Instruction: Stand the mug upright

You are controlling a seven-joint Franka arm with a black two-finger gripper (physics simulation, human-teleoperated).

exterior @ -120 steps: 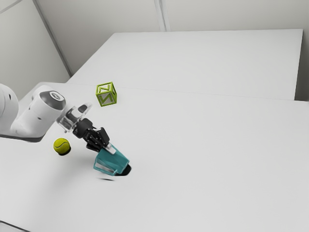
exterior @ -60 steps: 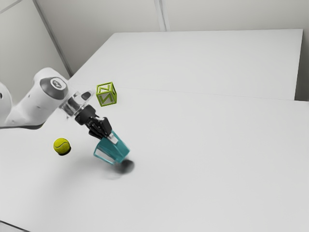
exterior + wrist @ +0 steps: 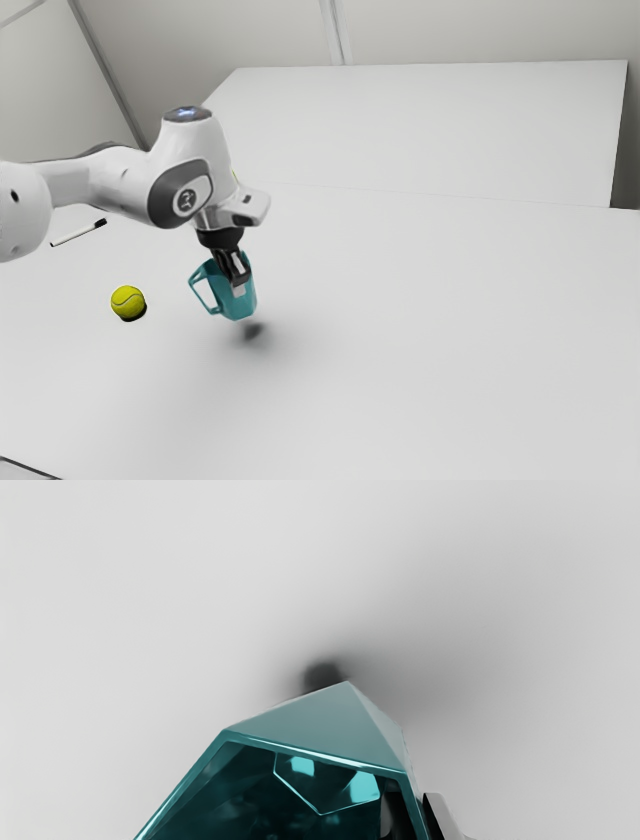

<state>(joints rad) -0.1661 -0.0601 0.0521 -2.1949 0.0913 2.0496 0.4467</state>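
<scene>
The teal mug (image 3: 243, 301) hangs above the table, nearly upright with a slight tilt, its handle toward the exterior view's left. My gripper (image 3: 237, 277) holds it by the wall near the rim from above. In the wrist view the mug (image 3: 320, 725) shows its open mouth and dark inside. One finger of the gripper (image 3: 412, 812) is inside the mouth and the other outside, with the wall pinched between them. A shadow lies on the table below the mug.
On the white table (image 3: 430, 330), a yellow-green tennis ball (image 3: 128, 302) lies toward the exterior view's left of the mug. A marker (image 3: 78, 233) lies farther back. The green letter block is mostly hidden behind the arm.
The hand has risen and swung from slanted to nearly vertical, carrying the mug up off the table and turning it closer to upright. The arm now covers the block, and the marker has come into sight.
</scene>
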